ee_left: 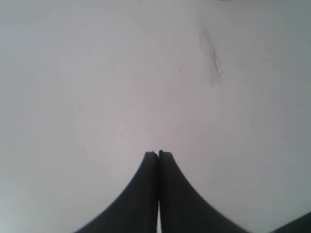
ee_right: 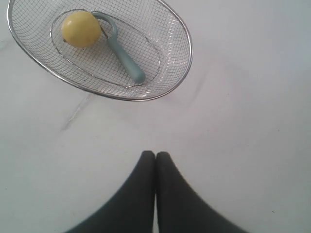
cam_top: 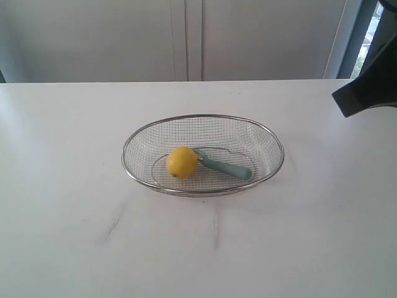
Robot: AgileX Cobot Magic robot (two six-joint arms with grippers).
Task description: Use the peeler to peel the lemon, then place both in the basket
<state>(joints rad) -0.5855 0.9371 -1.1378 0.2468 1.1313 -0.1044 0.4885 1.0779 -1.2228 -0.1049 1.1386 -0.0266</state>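
Observation:
The yellow lemon (cam_top: pixel 182 162) (ee_right: pixel 80 28) lies inside the wire-mesh basket (cam_top: pixel 133 139) (ee_right: pixel 187 46) at the middle of the white table. The teal-handled peeler (cam_top: pixel 228 167) (ee_right: pixel 125 58) lies in the basket too, its metal head against the lemon. My left gripper (ee_left: pixel 158 154) is shut and empty over bare table; it does not show in the exterior view. My right gripper (ee_right: pixel 155 155) is shut and empty, hanging above the table well clear of the basket. A dark part of the right arm (cam_top: pixel 369 87) shows at the exterior view's right edge.
White table (cam_top: pixel 74 236) with faint scuff marks (cam_top: pixel 115 220) in front of the basket. Grey cabinet panels (cam_top: pixel 186 37) stand behind the table's far edge.

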